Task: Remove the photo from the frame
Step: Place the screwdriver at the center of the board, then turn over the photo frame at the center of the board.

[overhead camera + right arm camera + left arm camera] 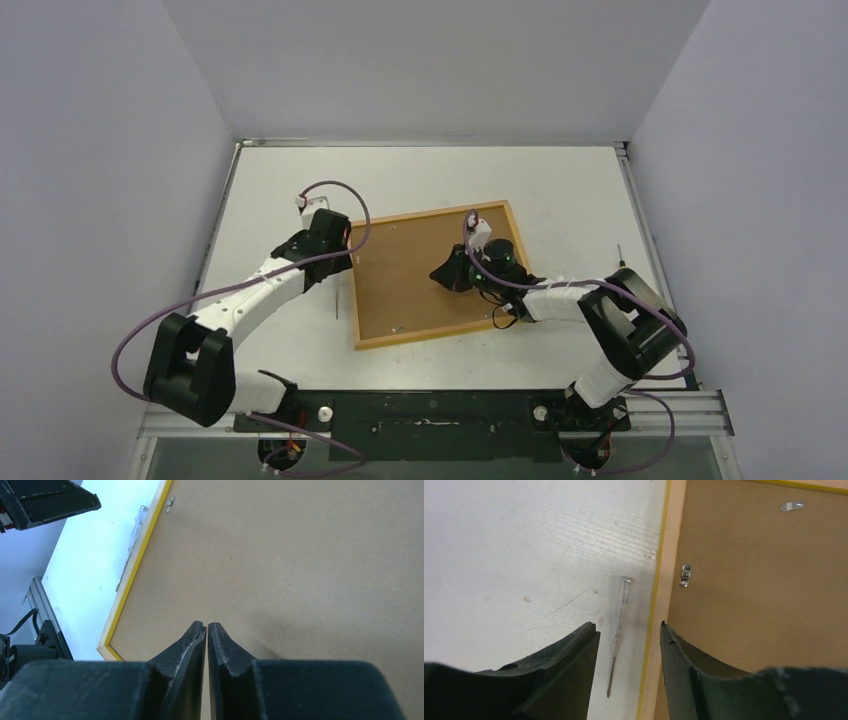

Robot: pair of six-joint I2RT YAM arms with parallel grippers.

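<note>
The frame (435, 272) lies face down mid-tabletop (524, 555), brown backing up, yellow border peeking at the rim; the photo is hidden beneath. Left pincer (627, 626), at the frame's 9 o'clock edge, stands partly open and empty above the screwdriver (618, 635). Right pincer (206, 625) is shut, empty, over the backing. If any metal tab (685, 575) pins the backing, prying could bend it or shove the frame.
</note>
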